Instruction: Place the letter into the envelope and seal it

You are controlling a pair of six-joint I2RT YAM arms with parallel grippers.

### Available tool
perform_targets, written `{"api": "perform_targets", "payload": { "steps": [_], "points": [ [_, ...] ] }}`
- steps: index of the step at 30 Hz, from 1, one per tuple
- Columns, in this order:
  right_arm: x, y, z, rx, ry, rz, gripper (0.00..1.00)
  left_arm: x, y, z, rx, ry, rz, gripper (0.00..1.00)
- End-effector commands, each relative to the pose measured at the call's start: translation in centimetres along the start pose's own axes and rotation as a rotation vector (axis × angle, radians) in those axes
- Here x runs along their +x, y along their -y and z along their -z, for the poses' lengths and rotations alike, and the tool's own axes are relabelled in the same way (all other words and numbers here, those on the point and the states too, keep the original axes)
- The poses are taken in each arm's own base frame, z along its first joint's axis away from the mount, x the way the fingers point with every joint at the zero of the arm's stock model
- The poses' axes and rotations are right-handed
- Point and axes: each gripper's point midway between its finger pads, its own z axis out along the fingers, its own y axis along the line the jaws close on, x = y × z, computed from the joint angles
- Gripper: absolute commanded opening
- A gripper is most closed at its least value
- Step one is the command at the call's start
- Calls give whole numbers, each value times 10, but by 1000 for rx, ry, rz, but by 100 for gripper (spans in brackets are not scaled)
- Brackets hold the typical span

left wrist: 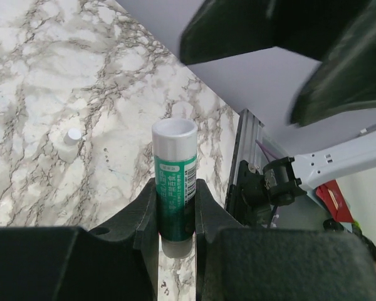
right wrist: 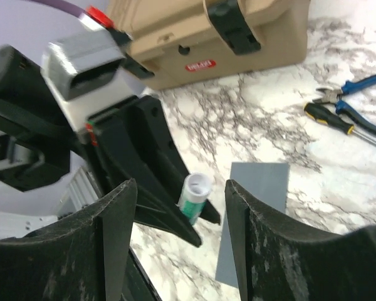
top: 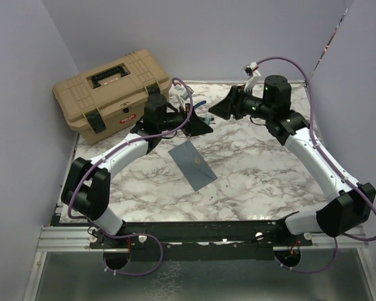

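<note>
Presently, we find the left gripper (left wrist: 175, 207) pinching a white-topped glue stick (left wrist: 174, 166); its green label carries a barcode and print too small to read. The right gripper (right wrist: 178, 188) stands spread, holding nothing. The envelope (top: 192, 164) lies flat mid-table (top: 269, 169), touched by neither gripper; the toolbox (top: 113, 88) badge is illegible.

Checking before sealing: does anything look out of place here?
The glue stick clamped in the left gripper is uncapped; a small white cap, likely its own, lies loose on the marble table. The envelope lies askew.
</note>
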Motion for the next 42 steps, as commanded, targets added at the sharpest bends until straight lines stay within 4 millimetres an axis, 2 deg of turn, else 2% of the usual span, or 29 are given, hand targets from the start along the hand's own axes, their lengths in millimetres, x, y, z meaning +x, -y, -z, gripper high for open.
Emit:
{"api": "perform_targets", "payload": {
  "steps": [1,4,6,10,13,17,25,29,31,34,36,38,41,42],
  "points": [
    [33,10,-5,-12,-142,-11,63,-4,25,8,94,-25,-87,0],
    [33,10,-9,-21,-156,-32,63,-2,27,8,111,-37,-85,0],
    [35,8,-13,-35,-178,-56,54,-2,26,8,109,-35,-86,0],
    [41,3,-15,-80,-209,-92,42,-7,27,8,100,-22,-94,0],
    [45,1,-15,-97,-222,-114,29,-12,27,7,89,-8,-103,0],
    [44,4,-18,-70,-221,-167,2,-15,22,7,62,10,-113,0],
    [43,44,-28,233,-181,-447,0,-25,-4,5,-44,51,-153,0],
    [41,60,-25,371,-167,-524,0,-28,-12,4,-82,66,-161,0],
    [39,61,-25,371,-168,-503,0,-27,-14,4,-87,66,-162,0],
    [27,48,-29,244,-148,-337,0,-25,-4,3,-34,41,-136,0],
    [21,23,-27,48,-139,-118,0,-24,10,3,35,12,-118,0],
    [24,-9,-16,-175,-137,82,0,-20,25,7,96,-17,-113,0],
    [21,-37,-3,-362,-130,218,0,-16,42,14,161,-45,-118,0],
    [27,-47,1,-451,-172,237,0,-14,48,16,183,-56,-121,0]
  ]
}}
